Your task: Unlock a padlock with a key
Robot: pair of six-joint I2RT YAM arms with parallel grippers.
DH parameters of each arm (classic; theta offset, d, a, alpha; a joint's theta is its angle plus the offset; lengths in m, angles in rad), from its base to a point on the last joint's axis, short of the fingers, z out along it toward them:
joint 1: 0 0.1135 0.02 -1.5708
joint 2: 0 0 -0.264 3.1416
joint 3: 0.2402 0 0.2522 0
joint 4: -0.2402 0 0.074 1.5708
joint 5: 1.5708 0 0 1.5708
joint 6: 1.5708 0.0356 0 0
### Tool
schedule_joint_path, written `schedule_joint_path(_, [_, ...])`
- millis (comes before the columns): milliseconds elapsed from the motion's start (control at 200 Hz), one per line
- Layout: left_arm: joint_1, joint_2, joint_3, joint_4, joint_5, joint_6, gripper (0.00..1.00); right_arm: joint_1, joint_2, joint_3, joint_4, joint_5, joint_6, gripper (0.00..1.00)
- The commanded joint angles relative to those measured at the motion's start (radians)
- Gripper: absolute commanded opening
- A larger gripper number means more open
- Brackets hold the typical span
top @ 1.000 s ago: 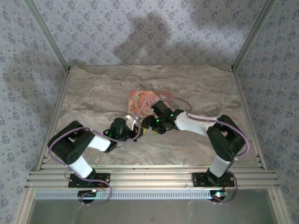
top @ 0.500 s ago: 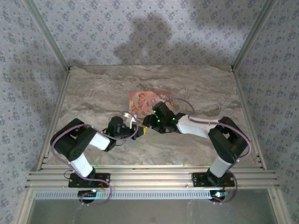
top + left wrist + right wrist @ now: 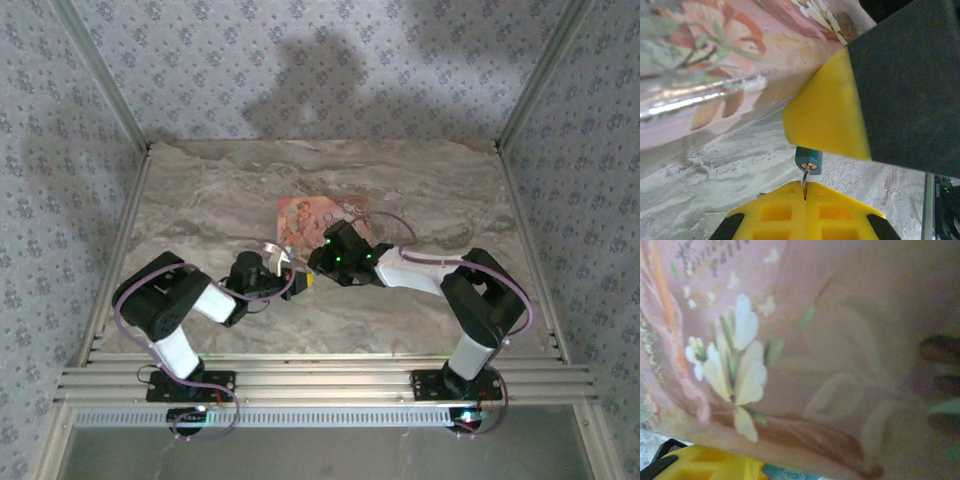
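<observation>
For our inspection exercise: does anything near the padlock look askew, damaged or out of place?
Nothing is damaged or spilled. One small thing: the key, pinched in the left claw, leans slightly as it meets the padlock keyhole.

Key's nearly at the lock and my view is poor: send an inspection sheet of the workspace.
Surface: marble-patterned table, nothing spilled.
Job's things: padlock under a yellow finger of the right gripper, keyhole facing the key; key tip at its lower edge, not visibly inserted.
Clutter: pink box behind both grippers.
Grippers: left gripper shut on the key; right gripper at the padlock, grip unclear.
Cables: purple cables looped along both arms; one arcs by the pink box.
Surroundings: patterned walls, aluminium frame.
</observation>
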Motion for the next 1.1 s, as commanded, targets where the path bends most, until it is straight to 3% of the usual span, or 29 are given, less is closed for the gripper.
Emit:
schedule_joint_path(0, [0.0,0.003,-0.006,0.121,0.041,-0.01,0.0,0.004,0.036,0.02,-0.007,0.032,0.02,0.42])
schedule_joint_path(115, [-0.002,0.003,-0.004,0.123,0.051,-0.018,0.0,0.009,0.041,0.025,-0.017,0.038,0.021,0.27])
schedule_joint_path(250, [-0.018,-0.005,-0.003,0.102,0.046,0.011,0.0,0.009,0.039,0.036,-0.037,0.037,0.011,0.0])
schedule_joint_path(505, [-0.14,-0.181,0.059,-0.287,-0.176,0.36,0.0,0.003,0.019,0.046,-0.066,-0.004,0.005,0.0])
schedule_joint_path(695, [-0.142,-0.295,0.083,-0.438,-0.254,0.462,0.0,-0.006,-0.006,-0.035,0.061,-0.033,0.01,0.0])
schedule_joint_path(929, [-0.137,-0.327,0.085,-0.505,-0.22,0.474,0.0,-0.011,0.002,-0.054,0.087,-0.056,0.029,0.0])
schedule_joint_path(954, [-0.137,-0.324,0.084,-0.504,-0.217,0.474,0.0,-0.01,0.004,-0.05,0.076,-0.062,0.035,0.09])
schedule_joint_path(1014, [-0.132,-0.315,0.086,-0.499,-0.208,0.465,0.0,-0.012,0.009,-0.036,0.042,-0.073,0.043,0.43])
schedule_joint_path(1094, [-0.115,-0.294,0.08,-0.468,-0.191,0.432,0.0,-0.001,-0.01,-0.036,0.021,-0.059,0.045,0.57])
